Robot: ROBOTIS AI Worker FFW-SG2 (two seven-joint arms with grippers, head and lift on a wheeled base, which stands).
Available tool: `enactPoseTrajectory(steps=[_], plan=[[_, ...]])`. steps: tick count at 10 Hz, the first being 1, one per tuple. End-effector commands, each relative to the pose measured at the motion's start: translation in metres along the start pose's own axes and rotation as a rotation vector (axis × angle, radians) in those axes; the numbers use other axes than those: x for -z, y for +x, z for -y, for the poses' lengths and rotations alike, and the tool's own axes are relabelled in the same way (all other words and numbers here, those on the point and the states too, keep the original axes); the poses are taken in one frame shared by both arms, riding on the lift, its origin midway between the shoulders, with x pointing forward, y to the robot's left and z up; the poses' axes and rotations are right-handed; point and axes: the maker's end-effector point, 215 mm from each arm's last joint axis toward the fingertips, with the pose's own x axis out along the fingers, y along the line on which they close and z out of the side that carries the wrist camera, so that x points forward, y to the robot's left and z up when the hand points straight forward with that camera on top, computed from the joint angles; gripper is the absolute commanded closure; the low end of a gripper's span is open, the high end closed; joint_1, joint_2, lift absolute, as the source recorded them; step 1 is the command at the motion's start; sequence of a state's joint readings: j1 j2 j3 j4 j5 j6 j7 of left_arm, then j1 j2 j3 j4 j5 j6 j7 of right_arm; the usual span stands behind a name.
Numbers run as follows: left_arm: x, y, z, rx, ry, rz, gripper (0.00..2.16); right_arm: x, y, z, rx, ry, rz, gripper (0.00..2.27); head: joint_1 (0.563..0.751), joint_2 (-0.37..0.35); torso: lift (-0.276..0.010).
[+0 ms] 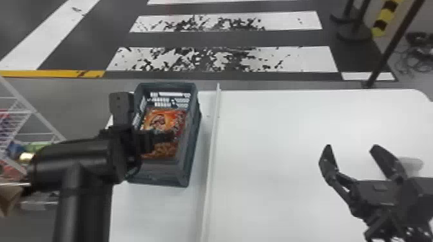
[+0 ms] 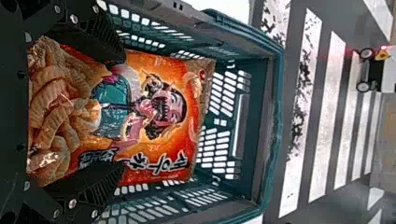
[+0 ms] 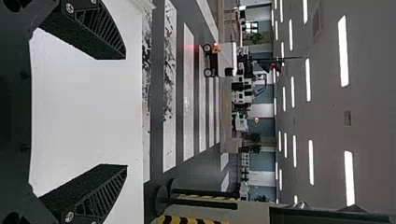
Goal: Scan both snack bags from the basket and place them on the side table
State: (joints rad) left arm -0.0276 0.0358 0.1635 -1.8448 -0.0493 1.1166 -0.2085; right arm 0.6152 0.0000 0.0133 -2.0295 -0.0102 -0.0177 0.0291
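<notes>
Far left, a wire rack (image 1: 31,111), cut off, its contents too blurred to name; then the left gripper (image 1: 169,136), spread wide over the snack bag (image 1: 164,119), which lies in the basket (image 1: 154,173), partly hidden by that gripper in the head view; whether another lies beneath, I can't tell; now a raised strip (image 1: 211,144) crossing the worktop (image 1: 274,128), between basket and right gripper (image 1: 351,146), itself wide, partly covering something pale (image 1: 414,163).
</notes>
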Motion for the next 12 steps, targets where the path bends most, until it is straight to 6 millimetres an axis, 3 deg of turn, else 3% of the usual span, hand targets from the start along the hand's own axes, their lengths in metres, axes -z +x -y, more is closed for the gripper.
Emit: enactPoseTrajectory(steps=[1, 2, 3, 8, 12], plan=[[0.005, 0.008, 0.002, 0.016, 0.011, -0.027, 0.81, 0.001, 0.0, 0.0, 0.001, -0.001, -0.003, 0.1, 0.695, 0.101, -0.074], [0.019, 0.007, 0.0, 0.0, 0.002, -0.067, 1.96, 0.001, 0.0, 0.0, 0.001, -0.001, -0.002, 0.1, 0.695, 0.095, -0.074], [0.036, 0.004, 0.0, 0.006, -0.013, -0.108, 2.14, 0.001, 0.0, 0.0, 0.001, -0.002, -0.002, 0.1, 0.695, 0.095, -0.074], [-0.015, -0.041, -0.001, 0.047, -0.079, 0.027, 2.14, 0.003, 0.0, -0.003, -0.004, -0.008, -0.013, 0.1, 0.695, 0.106, -0.074], [-0.024, -0.081, -0.01, 0.085, -0.15, 0.087, 2.14, 0.006, 0.001, -0.008, -0.012, -0.014, -0.03, 0.1, 0.695, 0.118, -0.074]])
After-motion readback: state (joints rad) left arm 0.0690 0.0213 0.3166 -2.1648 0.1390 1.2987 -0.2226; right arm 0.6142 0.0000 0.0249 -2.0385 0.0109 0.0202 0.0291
